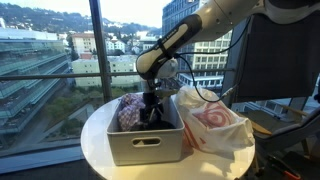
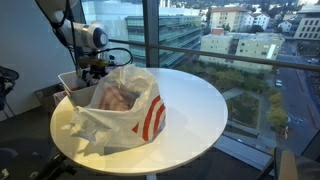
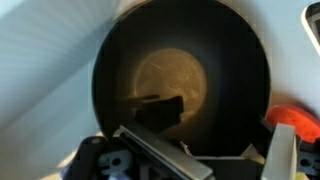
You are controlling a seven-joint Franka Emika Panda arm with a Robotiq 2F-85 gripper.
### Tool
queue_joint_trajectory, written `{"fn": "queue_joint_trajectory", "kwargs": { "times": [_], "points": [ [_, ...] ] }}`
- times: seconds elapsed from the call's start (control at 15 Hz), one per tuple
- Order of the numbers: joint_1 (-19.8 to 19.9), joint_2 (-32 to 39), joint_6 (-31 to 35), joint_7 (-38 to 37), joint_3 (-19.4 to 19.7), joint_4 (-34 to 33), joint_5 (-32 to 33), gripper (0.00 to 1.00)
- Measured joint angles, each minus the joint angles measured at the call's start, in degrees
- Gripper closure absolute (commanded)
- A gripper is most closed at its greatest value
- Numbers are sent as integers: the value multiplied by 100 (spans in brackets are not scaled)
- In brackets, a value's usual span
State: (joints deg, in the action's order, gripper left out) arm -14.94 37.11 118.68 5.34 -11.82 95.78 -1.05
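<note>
My gripper [image 3: 215, 152] hangs open just above a round black pan [image 3: 180, 75] with a dull brown middle, which fills the wrist view. Nothing is between the fingers [image 3: 160, 152]. An orange object [image 3: 292, 115] peeks in at the pan's right edge. In both exterior views the gripper [image 1: 152, 108] [image 2: 97, 68] reaches down into a white bin [image 1: 145, 148] [image 2: 72, 85] on the round table. A pinkish-purple cloth [image 1: 128, 110] lies in the bin beside the gripper. The pan is mostly hidden by the bin's walls in the exterior views.
A crumpled white plastic bag with red print [image 1: 212, 125] [image 2: 125, 105] lies against the bin on the round white table [image 1: 95, 140] [image 2: 195, 110]. Tall windows stand right behind the table. A dark chair [image 1: 275, 60] stands nearby.
</note>
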Motion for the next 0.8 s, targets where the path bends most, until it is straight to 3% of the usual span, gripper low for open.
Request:
{"fn": "queue_joint_trajectory", "kwargs": {
  "times": [0.8],
  "points": [
    [-131, -261, 11, -1493, 477, 284, 625, 0]
  ]
}}
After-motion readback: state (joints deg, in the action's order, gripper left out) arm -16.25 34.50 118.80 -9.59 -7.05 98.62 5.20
